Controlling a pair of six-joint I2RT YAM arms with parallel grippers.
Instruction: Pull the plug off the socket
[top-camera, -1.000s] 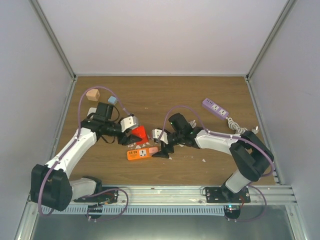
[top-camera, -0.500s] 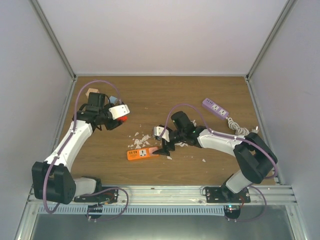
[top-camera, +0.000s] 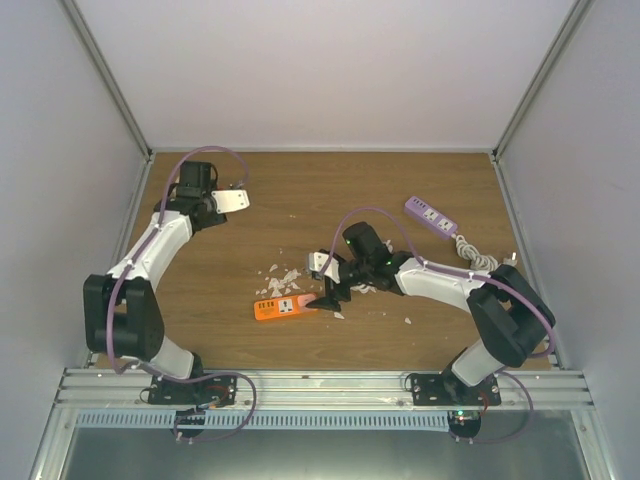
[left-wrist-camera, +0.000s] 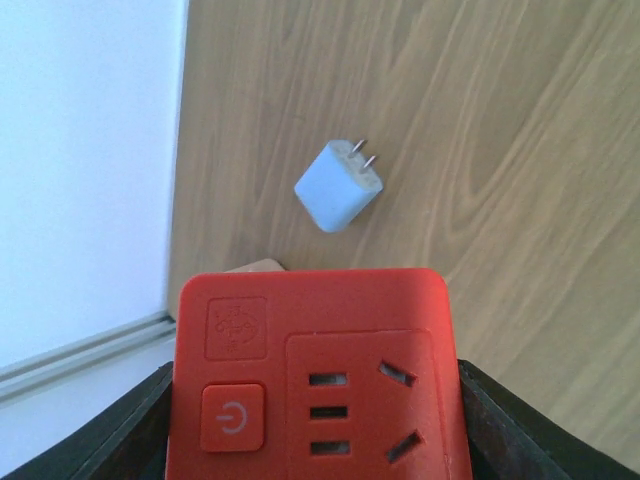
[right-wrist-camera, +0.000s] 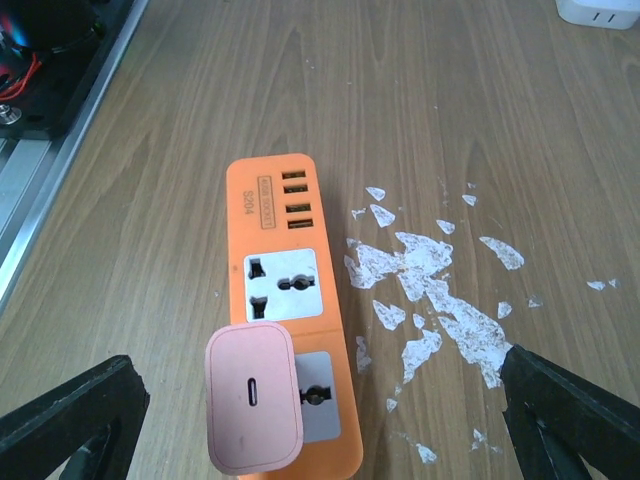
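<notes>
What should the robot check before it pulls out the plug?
1. Plug sits in strip: ok.
2. Right gripper open: ok.
3. Plug between its fingers: ok, a bit off-centre.
4. Fingers touching plug: not ok, apart.
5. Strip held down: not ok; left gripper is far off, holding a red power strip.
6. How tight the plug sits: cannot tell.
</notes>
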